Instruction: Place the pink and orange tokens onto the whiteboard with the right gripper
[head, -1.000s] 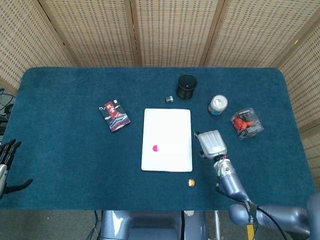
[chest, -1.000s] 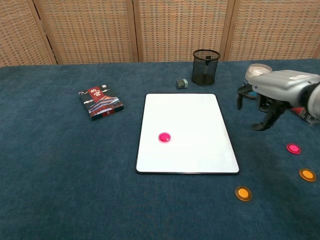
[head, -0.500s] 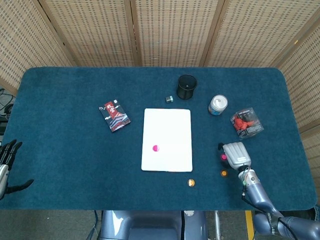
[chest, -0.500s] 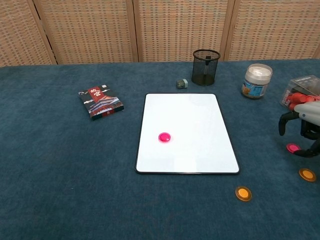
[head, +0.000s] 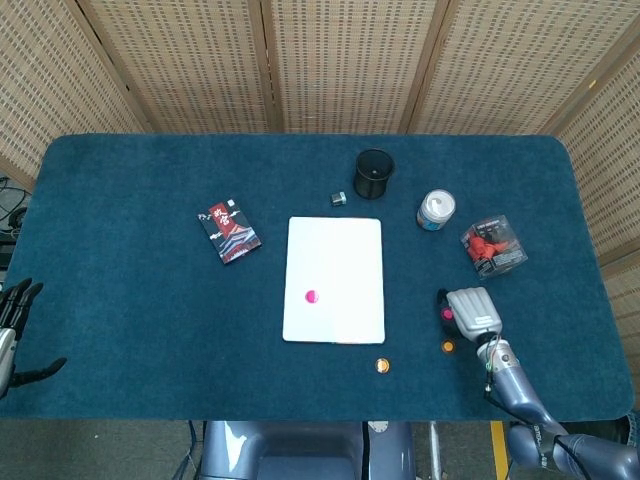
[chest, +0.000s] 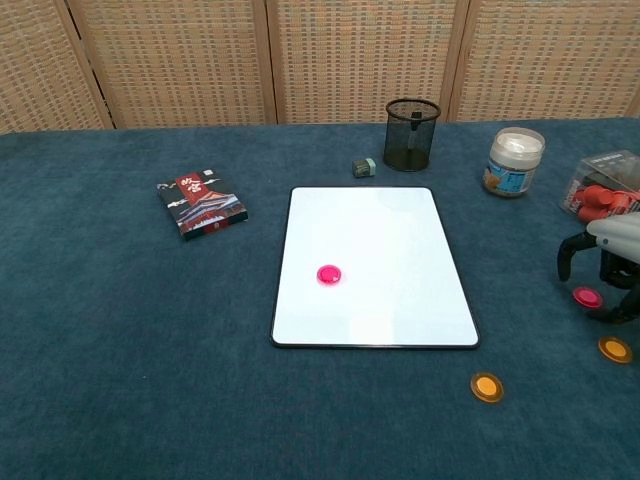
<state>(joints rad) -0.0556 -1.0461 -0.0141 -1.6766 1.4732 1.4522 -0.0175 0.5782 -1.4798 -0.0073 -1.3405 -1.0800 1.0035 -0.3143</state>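
The whiteboard (head: 335, 245) (chest: 385, 240) lies flat mid-table with one pink token (head: 311, 297) (chest: 329, 274) on it. A second pink token (chest: 587, 296) (head: 447, 315) sits on the cloth at the far right, directly under my right hand (head: 472, 311) (chest: 608, 258), whose fingers hang spread around it and hold nothing. Two orange tokens lie on the cloth: one (head: 382, 366) (chest: 487, 387) below the board's right corner, another (head: 448, 347) (chest: 614, 349) near the right hand. My left hand (head: 14, 325) rests open at the far left table edge.
A black mesh cup (chest: 411, 134), a small grey eraser (chest: 364, 167), a white jar (chest: 515, 162) and a clear box of red clips (chest: 603, 187) stand behind the board and to the right. A card pack (chest: 201, 206) lies to the left.
My right hand swung from beside the whiteboard's right edge out to the far right and came down over the loose pink token; it has barely shifted in the last half second.
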